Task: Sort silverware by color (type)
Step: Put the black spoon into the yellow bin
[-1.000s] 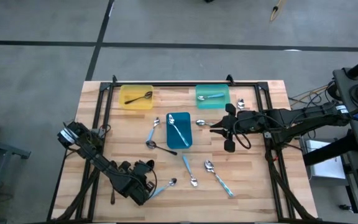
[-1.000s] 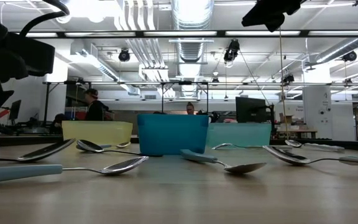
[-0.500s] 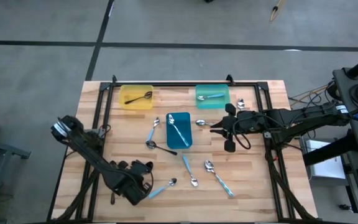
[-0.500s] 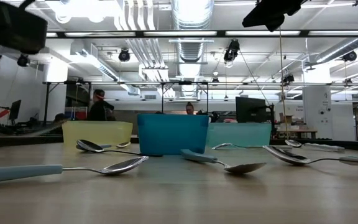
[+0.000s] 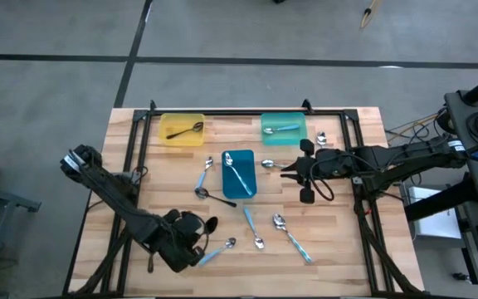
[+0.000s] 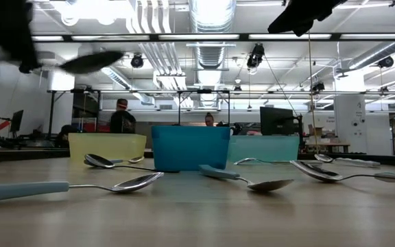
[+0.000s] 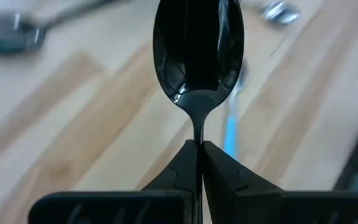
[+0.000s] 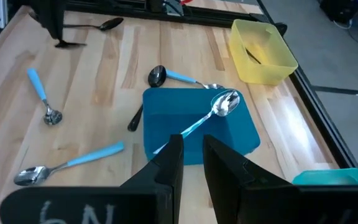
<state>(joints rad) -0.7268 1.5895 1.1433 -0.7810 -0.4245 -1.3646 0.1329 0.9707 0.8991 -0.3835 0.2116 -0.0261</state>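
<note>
My left gripper (image 5: 196,232) hovers over the table's near left part, shut on a black spoon (image 7: 197,50) whose bowl (image 5: 212,223) sticks out past the fingers; in the low view the spoon (image 6: 91,62) is high above the table. My right gripper (image 5: 287,171) waits, slightly open, right of the blue tray (image 5: 238,193), with nothing between its fingers (image 8: 192,158). More spoons lie flat on the table: a black one (image 5: 214,195), blue-handled ones (image 5: 203,175) (image 5: 252,227) (image 5: 293,238) (image 5: 217,250) and silver ones (image 5: 269,164) (image 5: 322,137). My left gripper pinches the black spoon's thin neck (image 7: 198,138), just below the bowl, between its two fingertips (image 7: 182,160). The fingers run along the handle, and the rest of the handle is hidden between them. The spoon is lifted clear of the table, its bowl pointing away from the gripper.
A yellow tray (image 5: 182,139) with a black spoon and a teal tray (image 5: 283,138) with a blue-handled spoon stand at the far edge; the blue tray holds one spoon. A black frame (image 5: 247,112) borders the table. People stand in the room beyond (image 6: 122,116).
My left gripper has risen from the table near its near left corner, staying shut on the black spoon. The spoon, which lay on the wood a second ago, is now lifted clear and high. The right arm has kept still.
</note>
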